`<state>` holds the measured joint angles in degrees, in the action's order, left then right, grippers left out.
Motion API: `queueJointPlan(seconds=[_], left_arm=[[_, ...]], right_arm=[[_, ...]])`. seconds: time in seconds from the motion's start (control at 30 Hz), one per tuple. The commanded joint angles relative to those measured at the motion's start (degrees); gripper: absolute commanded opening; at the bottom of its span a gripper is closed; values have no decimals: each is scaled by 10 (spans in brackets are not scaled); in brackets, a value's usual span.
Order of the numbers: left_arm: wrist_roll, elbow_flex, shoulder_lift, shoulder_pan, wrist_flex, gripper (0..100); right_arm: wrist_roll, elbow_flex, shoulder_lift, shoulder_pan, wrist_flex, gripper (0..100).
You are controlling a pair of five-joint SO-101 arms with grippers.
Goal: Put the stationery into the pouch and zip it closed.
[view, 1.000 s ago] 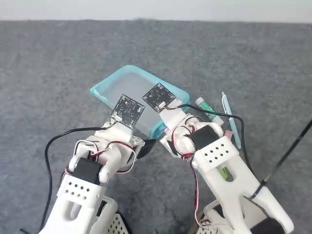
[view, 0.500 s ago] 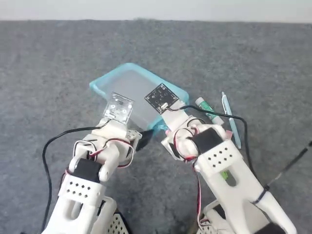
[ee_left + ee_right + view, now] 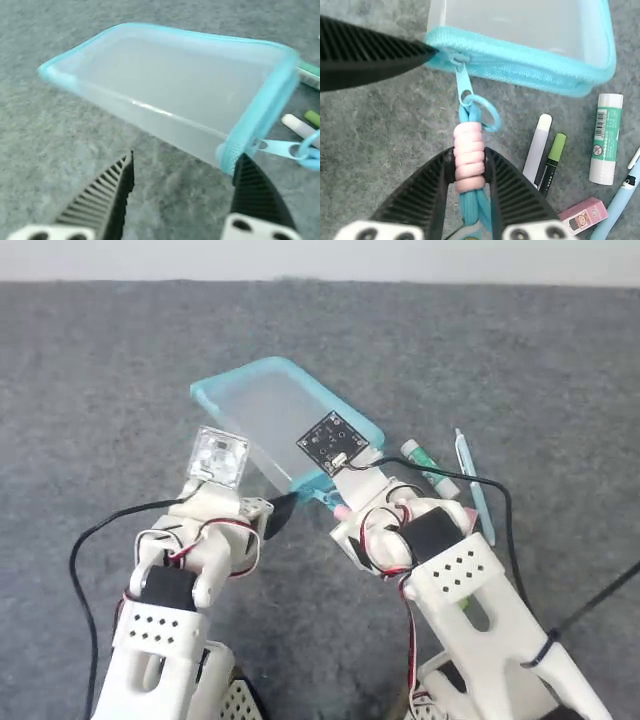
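The translucent pouch (image 3: 270, 415) with teal trim is tilted, its zipper end held up off the grey carpet, also seen close in the left wrist view (image 3: 170, 85). Its zipper slider sits at the near corner, and the teal pull (image 3: 462, 85) leads to a pink charm (image 3: 468, 162). My right gripper (image 3: 468, 167) is shut on that charm. My left gripper (image 3: 182, 172) stands open just in front of the pouch's long near side, one finger (image 3: 370, 57) touching the slider corner. A glue stick (image 3: 606, 137), white pen (image 3: 536, 147), green marker (image 3: 552, 160), pink eraser (image 3: 582, 215) and blue pen (image 3: 472, 480) lie outside the pouch.
Grey carpet (image 3: 120, 360) stretches to the left of and behind the pouch. The stationery is clustered right of the pouch, beside the right arm (image 3: 450, 560). Black cables (image 3: 100, 530) trail from both arms.
The left arm has swung left and slightly farther out, still at the pouch's near corner. The pouch has turned slightly, its near end shifting. The right gripper keeps hold of the pull.
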<state>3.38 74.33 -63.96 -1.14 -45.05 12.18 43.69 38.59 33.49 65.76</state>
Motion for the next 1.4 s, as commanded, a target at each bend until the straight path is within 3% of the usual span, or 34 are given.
queueJointPlan(seconds=[0.0,0.57,0.7,0.9,0.97,1.13,1.27,1.37], left_arm=[[-9,-5,-9,38,29,295],[-9,-4,-8,43,32,295],[-8,11,-10,5,31,295],[-11,28,-9,-37,31,295],[-24,31,-9,-40,31,295],[-33,31,-12,-28,31,295],[-30,29,-13,1,32,295],[-29,32,-12,6,46,295]], right_arm=[[11,-2,29,-33,9,7],[25,-2,29,-52,11,7],[33,-2,22,-52,12,24],[40,-2,22,-22,28,322],[40,-2,22,6,38,379],[41,-1,21,23,57,298],[46,1,-7,-29,119,242],[99,9,-44,-80,152,242]])
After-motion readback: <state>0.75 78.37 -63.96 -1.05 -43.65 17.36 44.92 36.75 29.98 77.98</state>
